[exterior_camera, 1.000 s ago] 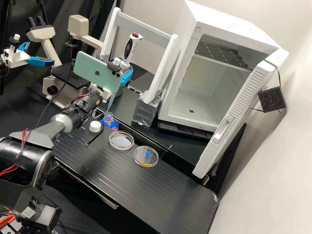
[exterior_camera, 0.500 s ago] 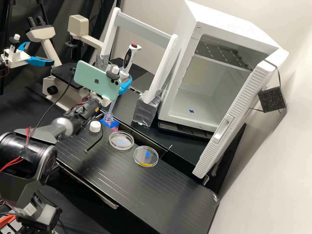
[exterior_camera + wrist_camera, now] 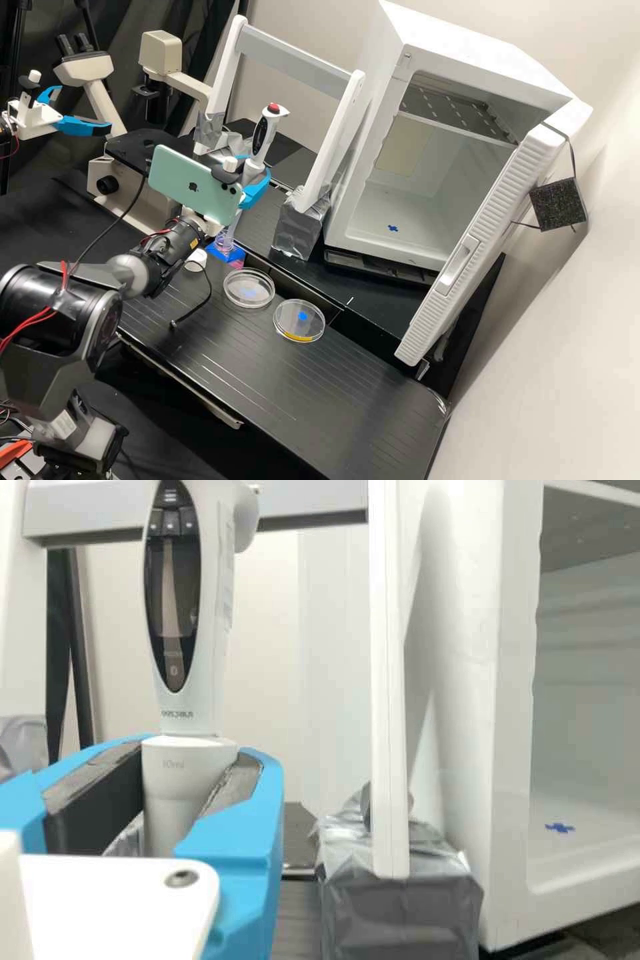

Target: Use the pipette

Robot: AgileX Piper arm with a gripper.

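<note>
White pipette (image 3: 265,139), one, in claw (image 3: 255,173); dishes (image 3: 291,325), two.

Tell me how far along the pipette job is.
Done: bottle open, white cap off on the bench; pipette gripped in the claw.
In hand: tip at the bottle's mouth; can't tell if it's filled.
Left, probably: carrying liquid to the dishes, off to one side.

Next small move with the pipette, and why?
I'd probably lower the pipette slightly, straight down: the gripper has it clamped, roughly upright, and in the high view its tip lines up with the mouth of the open bottle. Depth is unclear, so go slowly.
</note>
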